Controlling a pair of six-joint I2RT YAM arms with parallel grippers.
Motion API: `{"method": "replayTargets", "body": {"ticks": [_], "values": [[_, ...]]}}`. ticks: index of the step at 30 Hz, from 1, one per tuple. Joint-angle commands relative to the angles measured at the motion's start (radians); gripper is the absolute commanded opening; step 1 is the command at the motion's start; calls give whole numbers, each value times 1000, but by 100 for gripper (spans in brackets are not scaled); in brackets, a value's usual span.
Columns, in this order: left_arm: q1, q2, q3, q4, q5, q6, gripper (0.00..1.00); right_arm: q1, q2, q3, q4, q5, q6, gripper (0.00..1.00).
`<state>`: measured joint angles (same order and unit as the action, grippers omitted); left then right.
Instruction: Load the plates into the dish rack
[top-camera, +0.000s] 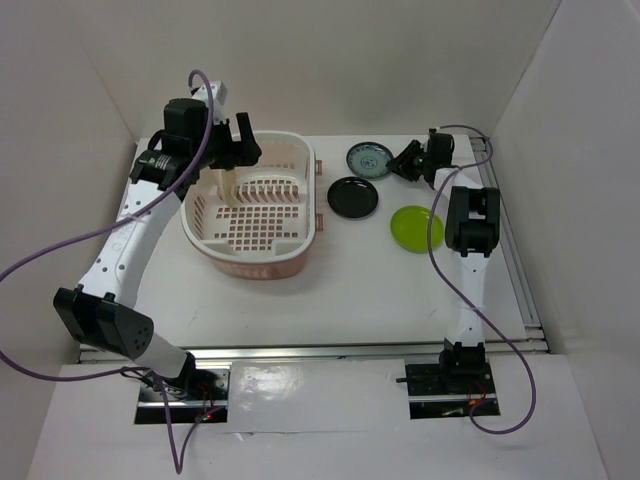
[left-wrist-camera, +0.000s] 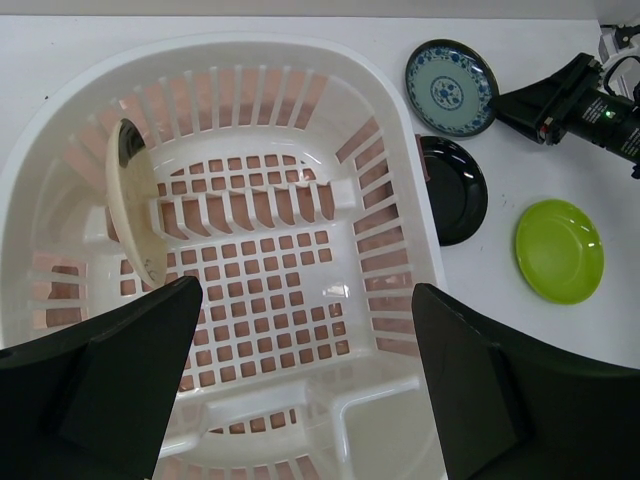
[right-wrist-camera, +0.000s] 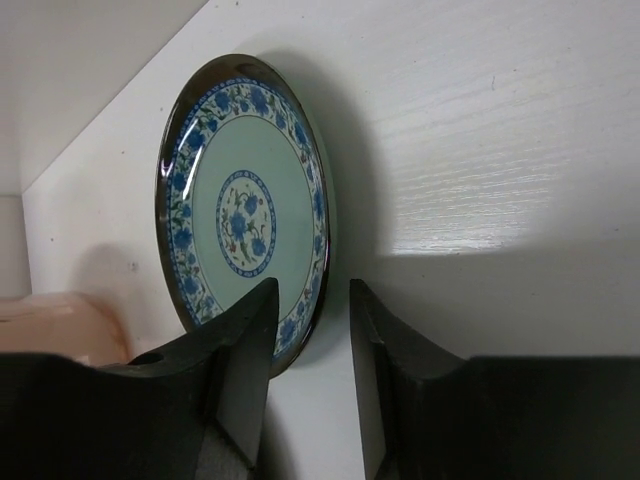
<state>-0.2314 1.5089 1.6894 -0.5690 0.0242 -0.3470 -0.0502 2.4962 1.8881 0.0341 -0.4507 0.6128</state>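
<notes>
Where the right gripper (right-wrist-camera: 312, 290) sits low at the table (top-camera: 350, 290), its jaws are partly closed astride the rim of the blue plate (right-wrist-camera: 245, 200). One finger lies over the patterned face and the other against the outside of the rim. A thin slit of table shows beside the outer finger, so I cannot tell whether the rim is actually pinched. The plate rests on the table directly ahead of the fingers. Just beyond it to the gripper's left and nearer the arm bases is the black plate (top-camera: 354, 197), also flat. The green plate (top-camera: 417, 228) lies close behind the gripper, beside the right arm.

The left gripper (left-wrist-camera: 305, 290) hangs with its jaws spread wide and nothing between them. Directly beneath it is the rack (left-wrist-camera: 250, 45), its lattice floor filling the gap between the fingers. The cream plate (left-wrist-camera: 135, 215) stands on edge in the prongs, below and just ahead of the left finger, near the rack's left wall. Well off to this gripper's right, outside the rack, lie the other three plates.
</notes>
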Motion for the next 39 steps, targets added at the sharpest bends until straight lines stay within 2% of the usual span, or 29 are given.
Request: {"method": "replayTargets", "body": {"ticks": [1, 25, 28, 33, 39], "values": [[1, -39, 33, 18, 10, -9, 100, 13, 78, -11, -96, 47, 18, 41], [1, -67, -53, 46, 10, 9, 100, 13, 72, -46, -103, 66, 125, 0], [1, -67, -62, 55, 10, 9, 100, 4, 26, -122, -54, 87, 180, 0], [1, -67, -62, 55, 19, 9, 100, -27, -180, -363, 163, 178, 272, 0], [1, -58, -62, 64, 48, 0, 100, -68, -319, -489, 329, 276, 398, 0]]}}
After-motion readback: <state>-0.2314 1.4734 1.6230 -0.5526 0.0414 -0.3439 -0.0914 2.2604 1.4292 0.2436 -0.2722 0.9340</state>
